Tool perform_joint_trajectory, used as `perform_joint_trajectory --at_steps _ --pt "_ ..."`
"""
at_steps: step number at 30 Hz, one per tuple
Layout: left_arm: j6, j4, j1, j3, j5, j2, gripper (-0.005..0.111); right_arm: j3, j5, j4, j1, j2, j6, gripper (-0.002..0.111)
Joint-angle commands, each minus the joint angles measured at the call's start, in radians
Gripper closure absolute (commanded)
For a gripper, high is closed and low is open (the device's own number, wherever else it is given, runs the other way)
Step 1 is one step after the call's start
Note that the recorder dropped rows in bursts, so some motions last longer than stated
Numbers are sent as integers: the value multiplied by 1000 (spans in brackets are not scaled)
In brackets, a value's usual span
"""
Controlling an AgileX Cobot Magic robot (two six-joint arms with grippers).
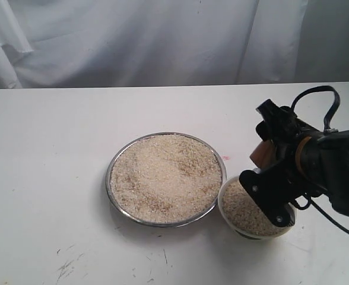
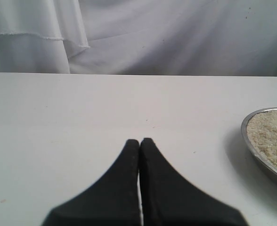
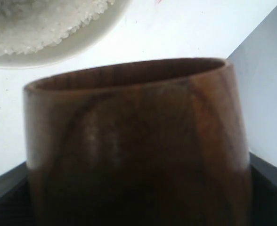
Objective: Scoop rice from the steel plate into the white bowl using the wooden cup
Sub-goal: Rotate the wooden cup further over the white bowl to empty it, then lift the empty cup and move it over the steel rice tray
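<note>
One steel plate (image 1: 110,178), one white bowl (image 1: 222,200) and one wooden cup (image 3: 138,141) share a white table (image 1: 44,148). The right gripper (image 1: 268,149) clasps the cup between widely spread jaws, close above the bowl, right of the plate. The cup's mouth is partly visible at the top of the wrist camera's view, its long axis across the gripper's reach. Rice (image 1: 165,175) heaps the plate nearly to its rim and also fills the bowl. The left gripper (image 2: 139,142) hangs apart, fingertips pressed together on nothing.
</note>
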State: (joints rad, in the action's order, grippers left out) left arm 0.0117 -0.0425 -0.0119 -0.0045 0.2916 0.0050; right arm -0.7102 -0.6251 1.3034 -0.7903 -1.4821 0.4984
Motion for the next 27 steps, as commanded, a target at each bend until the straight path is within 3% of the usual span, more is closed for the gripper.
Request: perform_joint_trajectory --at_steps 1,13,19,27 --pt "-3 -1 2 5 -6 -5 107 -6 20 -65 -1 27 -5 108" --pt "-3 -1 2 5 -6 -5 107 -6 401 -441 207 135 -42 108" --pt "-3 -1 2 5 -6 -5 107 -10 663 -664 223 133 -42 108" --pt "-3 -1 2 5 -6 -5 107 -148 579 -667 173 35 -42 108"
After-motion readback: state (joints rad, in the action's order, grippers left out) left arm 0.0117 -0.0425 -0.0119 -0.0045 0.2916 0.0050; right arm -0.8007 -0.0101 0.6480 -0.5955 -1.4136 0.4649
